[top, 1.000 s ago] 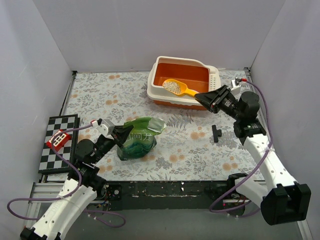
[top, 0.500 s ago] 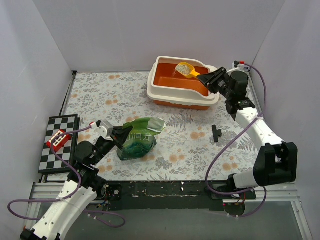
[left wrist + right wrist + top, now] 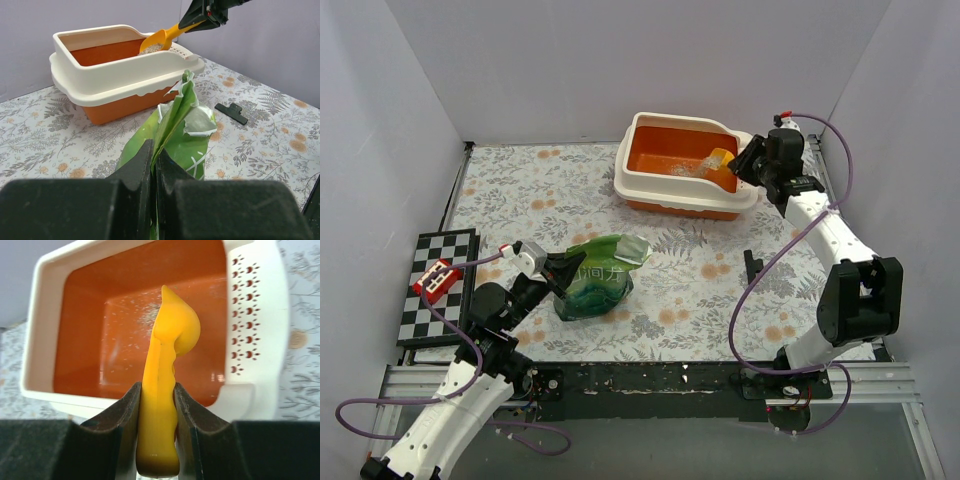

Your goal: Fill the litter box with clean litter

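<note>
The litter box [image 3: 660, 188], white outside and orange inside, stands at the back right of the table. My right gripper [image 3: 745, 165] is shut on the handle of a yellow-orange scoop [image 3: 720, 158] held over the box's perforated end. The scoop [image 3: 165, 365] is turned on its side, and clean litter [image 3: 140, 320] shows as scattered grains against the orange floor [image 3: 90, 340]. From the left wrist view some litter [image 3: 152, 48] still sits in the scoop [image 3: 165, 36]. My left gripper [image 3: 565, 265] is shut on the top edge of the green bag [image 3: 600, 275], which stands upright.
A black clip [image 3: 752, 266] lies on the flowered cloth, right of the bag. A checkerboard [image 3: 435, 290] with a red block [image 3: 437, 277] sits at the left edge. Grey walls enclose the table on three sides.
My right arm carried the loaded scoop from above the box's front toward its back right end and rolled it sideways, and litter is spilling out. The left gripper and bag have not moved.
</note>
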`<move>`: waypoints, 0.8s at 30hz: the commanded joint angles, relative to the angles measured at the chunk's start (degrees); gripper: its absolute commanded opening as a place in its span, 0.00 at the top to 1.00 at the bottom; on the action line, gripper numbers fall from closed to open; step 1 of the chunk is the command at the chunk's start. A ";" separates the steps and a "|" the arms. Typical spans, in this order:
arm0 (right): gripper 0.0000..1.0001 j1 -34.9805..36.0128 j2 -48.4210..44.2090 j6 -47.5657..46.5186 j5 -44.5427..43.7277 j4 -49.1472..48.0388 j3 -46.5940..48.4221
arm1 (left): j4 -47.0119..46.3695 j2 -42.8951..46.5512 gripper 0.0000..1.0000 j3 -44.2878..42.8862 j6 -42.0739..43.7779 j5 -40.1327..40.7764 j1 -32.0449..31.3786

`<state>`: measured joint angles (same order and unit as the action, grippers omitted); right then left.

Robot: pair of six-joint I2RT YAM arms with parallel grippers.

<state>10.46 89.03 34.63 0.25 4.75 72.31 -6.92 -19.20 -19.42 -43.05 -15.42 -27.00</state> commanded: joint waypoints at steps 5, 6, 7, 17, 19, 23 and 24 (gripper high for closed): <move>0.99 -0.09 1.05 -14.86 -4.74 6.05 4.42 | -0.03 0.13 1.00 0.26 0.77 1.18 -0.24; 0.99 -0.09 0.62 -14.94 -4.56 6.14 3.54 | 0.06 0.13 1.00 0.26 0.77 1.18 -0.24; 0.99 -0.09 0.01 -14.94 -4.47 6.14 1.88 | 0.06 0.22 1.00 0.26 0.77 1.09 -0.24; 0.99 7.37 -6.24 -14.51 -6.31 10.62 -3.06 | 0.24 0.92 1.00 0.17 0.68 1.27 -0.33; 0.99 9.39 -6.50 -13.89 -7.28 12.47 -2.88 | 0.33 1.27 1.00 0.17 0.60 1.27 -0.42; 0.99 14.92 -7.38 -10.73 -8.07 13.79 -3.06 | 0.59 2.06 1.00 0.08 0.60 1.62 -0.51; 0.99 16.25 -7.04 -9.77 -7.99 14.31 -2.71 | 0.76 2.24 1.00 0.08 0.60 1.80 -0.51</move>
<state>21.37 83.24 21.56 -8.23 16.03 68.97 -6.39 -18.11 -19.31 -42.87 -15.29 -27.24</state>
